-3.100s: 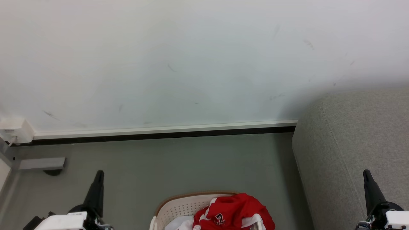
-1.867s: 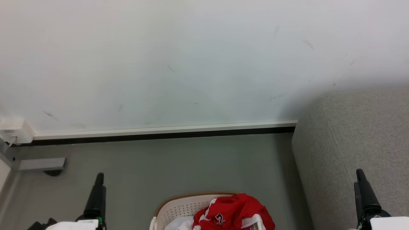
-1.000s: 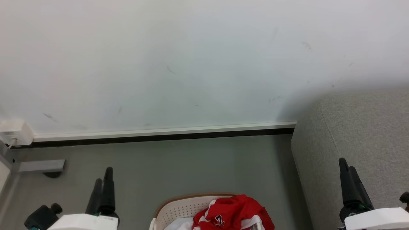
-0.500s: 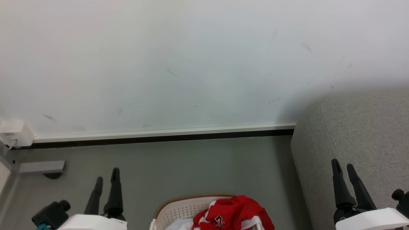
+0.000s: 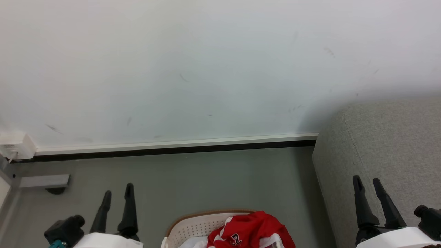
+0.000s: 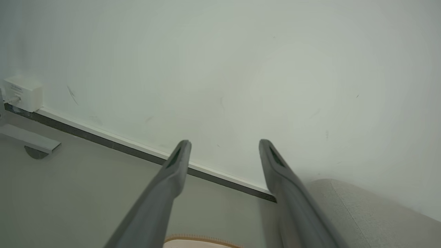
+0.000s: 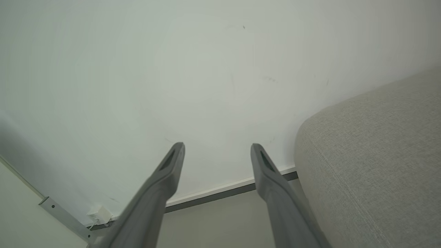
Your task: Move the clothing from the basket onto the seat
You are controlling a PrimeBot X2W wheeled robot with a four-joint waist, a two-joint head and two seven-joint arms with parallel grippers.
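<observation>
Red clothing (image 5: pixel 249 230) with white trim and a number lies heaped in the cream basket (image 5: pixel 193 225) at the bottom centre of the head view; the basket's brown rim (image 6: pixel 200 238) peeks in at the left wrist view's bottom. The grey sofa seat (image 5: pixel 389 144) rises at the right, with its rounded arm (image 7: pixel 372 155) in the right wrist view. My left gripper (image 5: pixel 118 192) stands open left of the basket, holding nothing. In front of the sofa arm my right gripper (image 5: pixel 366 182) is open and holds nothing too. Both point toward the wall.
A white wall with a skirting board (image 5: pixel 172 143) runs behind the grey floor (image 5: pixel 213 179). A white socket box (image 5: pixel 15 146) and a grey metal foot (image 5: pixel 43 181) sit at the far left. Bare floor lies between the basket and the wall.
Both wrists have rolled, so each gripper now shows two spread fingers instead of one. Both grippers have shifted inward toward the basket. The camera has tilted slightly.
</observation>
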